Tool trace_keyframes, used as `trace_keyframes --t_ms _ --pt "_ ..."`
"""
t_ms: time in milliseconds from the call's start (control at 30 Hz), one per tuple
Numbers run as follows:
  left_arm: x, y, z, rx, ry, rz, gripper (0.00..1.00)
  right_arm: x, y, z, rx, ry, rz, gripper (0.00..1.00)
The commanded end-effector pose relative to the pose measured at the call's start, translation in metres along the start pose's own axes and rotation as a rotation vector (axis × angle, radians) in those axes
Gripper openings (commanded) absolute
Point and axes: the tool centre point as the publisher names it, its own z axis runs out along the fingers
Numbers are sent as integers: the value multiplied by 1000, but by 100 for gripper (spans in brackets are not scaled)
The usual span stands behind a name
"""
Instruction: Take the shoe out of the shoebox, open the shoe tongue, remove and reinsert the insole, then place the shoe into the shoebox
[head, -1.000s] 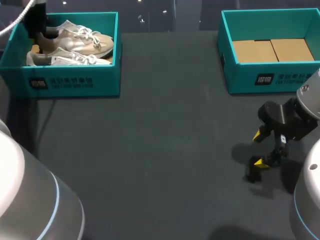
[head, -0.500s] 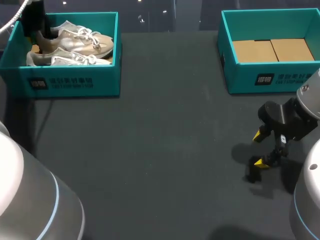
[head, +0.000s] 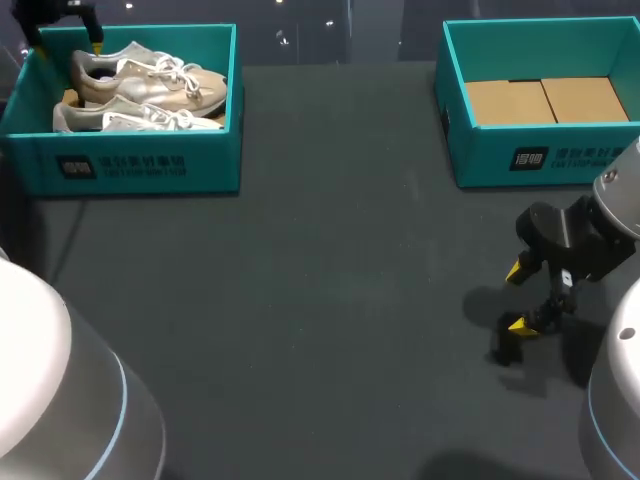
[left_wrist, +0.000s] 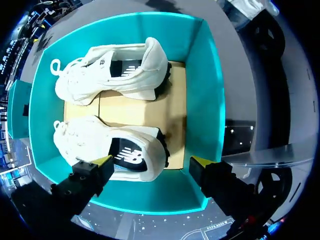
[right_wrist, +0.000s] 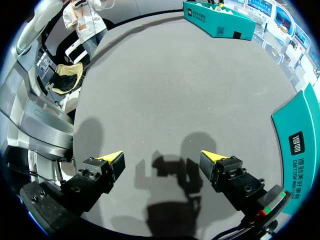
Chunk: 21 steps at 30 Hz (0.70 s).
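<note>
Two shoes (left_wrist: 107, 82) in left shoebox (left_wrist: 206, 100) (cardboard (head: 545, 100), perhaps, lining right box (head: 480, 158)); left gripper (left_wrist: 151, 161), right gripper (right_wrist: 162, 156) spread, empty

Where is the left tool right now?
Head view, far left: the left tool hangs open over the left shoebox, above the heel end of the shoes.

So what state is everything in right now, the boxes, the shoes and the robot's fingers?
Left shoebox, open, filled.
Right shoebox, open, empty.
Shoes, laced, lying in the left shoebox.
Left fingers, open, above the shoes.
Right fingers, open, holding nothing.
</note>
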Motion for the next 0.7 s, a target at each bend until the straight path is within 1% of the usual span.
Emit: trace_keyframes --t_ms 33,167,233,267,300,700 --pt "-2 -59 -35 -53 -12 21 100 1 0 1 1 -2 0 100" --pt "-2 -83 -43 -39 -9 23 100 1 0 1 1 -2 0 100" --pt "1 -100 -47 -14 1 23 100 1 0 1 1 -2 0 100" --pt "1 -105 -49 -23 14 13 100 1 0 1 1 -2 0 100" --pt "3 -114 -53 -51 34 6 100 1 0 1 1 -2 0 100" --pt "3 -114 -53 -51 34 6 100 1 0 1 1 -2 0 100"
